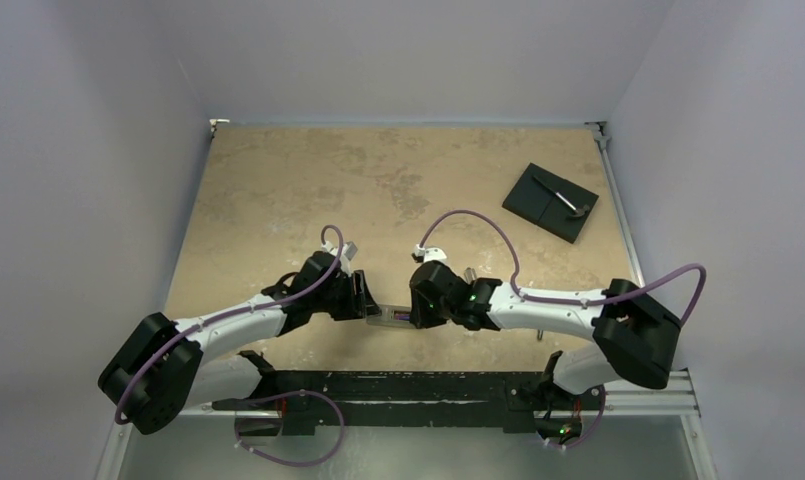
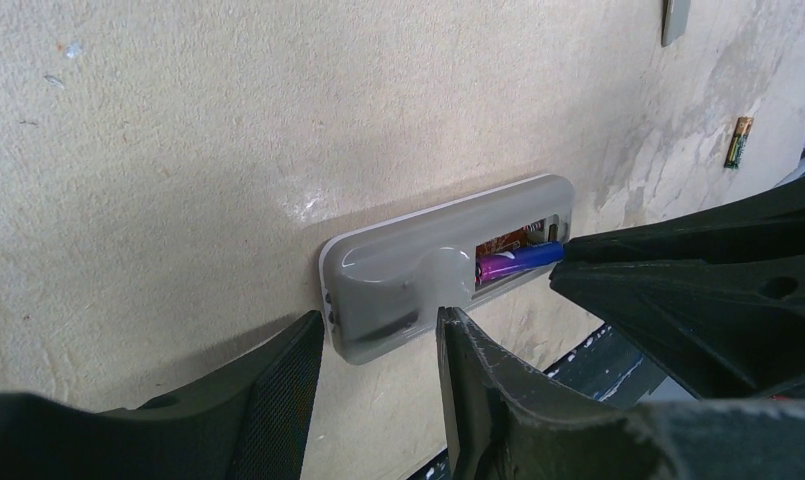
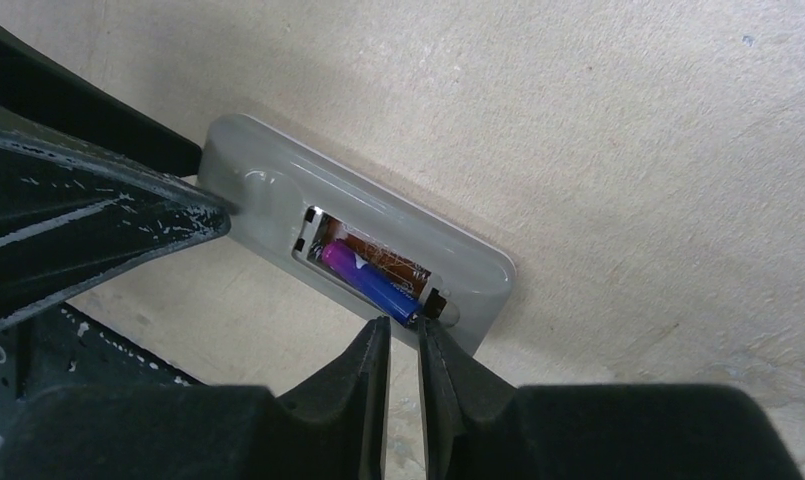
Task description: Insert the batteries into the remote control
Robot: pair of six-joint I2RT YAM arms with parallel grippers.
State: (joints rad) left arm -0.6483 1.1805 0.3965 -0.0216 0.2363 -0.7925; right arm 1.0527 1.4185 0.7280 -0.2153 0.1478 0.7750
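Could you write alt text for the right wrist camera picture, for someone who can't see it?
The right gripper pinches the end of a purple-and-blue battery lying in the open compartment of the remote control, which rests grey back up on the beige table. The left gripper straddles the remote's far end.

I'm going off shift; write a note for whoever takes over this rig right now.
Left gripper: clamped on the end of the remote, which lies back up, bay open.
Right gripper: pinching the end of a battery tilted into the bay.
Done: nothing looks fully seated yet.
Left: seat it, then load the second battery, lying loose on the table.
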